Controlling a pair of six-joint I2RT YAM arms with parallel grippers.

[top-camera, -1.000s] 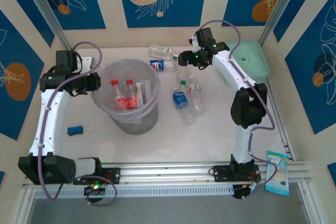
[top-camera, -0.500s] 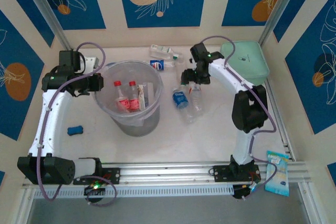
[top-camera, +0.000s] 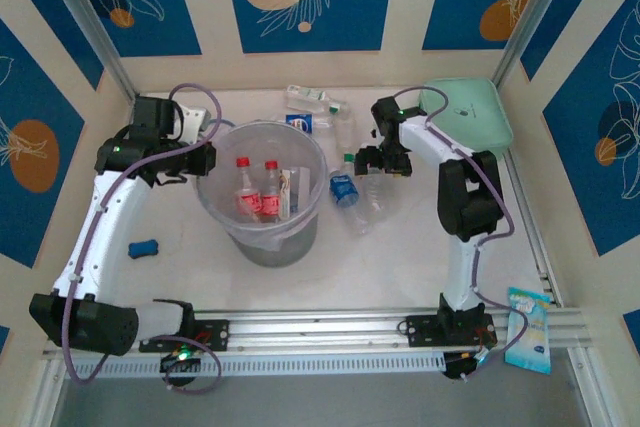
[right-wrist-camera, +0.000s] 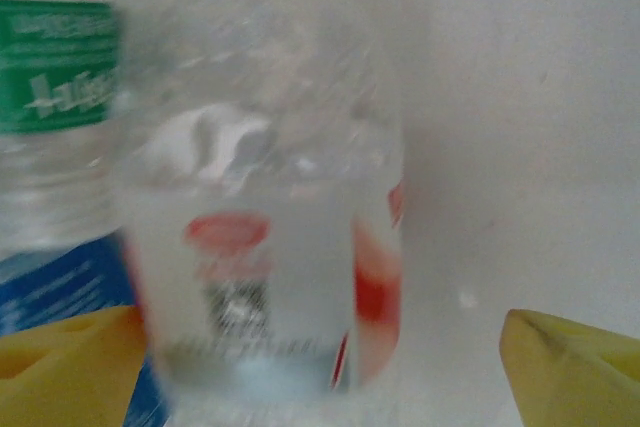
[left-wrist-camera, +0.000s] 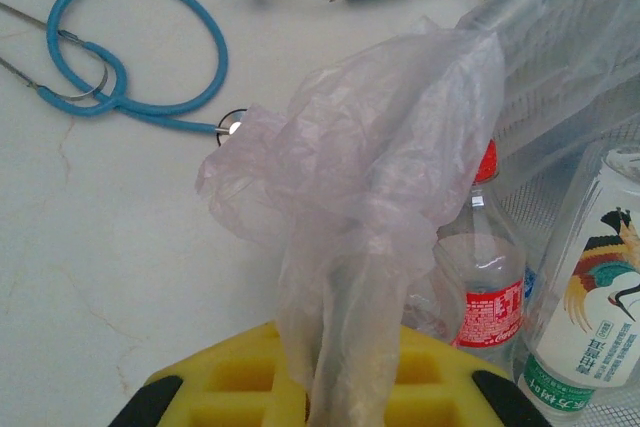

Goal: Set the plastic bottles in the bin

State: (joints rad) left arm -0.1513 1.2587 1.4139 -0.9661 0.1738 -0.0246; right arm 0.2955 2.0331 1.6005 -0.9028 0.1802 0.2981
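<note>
Progress was judged approx. halfway: approx. 3 plastic bottles [top-camera: 255, 187] were seen in the bin [top-camera: 270, 247], several were left on the table [top-camera: 400, 247] beside it, the left gripper [top-camera: 205, 160] was clamped on the liner [left-wrist-camera: 380, 147], and the right gripper [right-wrist-camera: 320, 347] was spread open round a clear bottle [right-wrist-camera: 265, 197], ungripped.

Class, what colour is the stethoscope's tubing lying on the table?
Blue; the stethoscope tubing shows best in the left wrist view.

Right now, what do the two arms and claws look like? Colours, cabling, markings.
Both match: the left arm and right arm have white tubular links, black joint housings and a lilac cable looping alongside. A small green light glows near each wrist. The left claw and right claw have yellow fingers. No legible markings.
</note>
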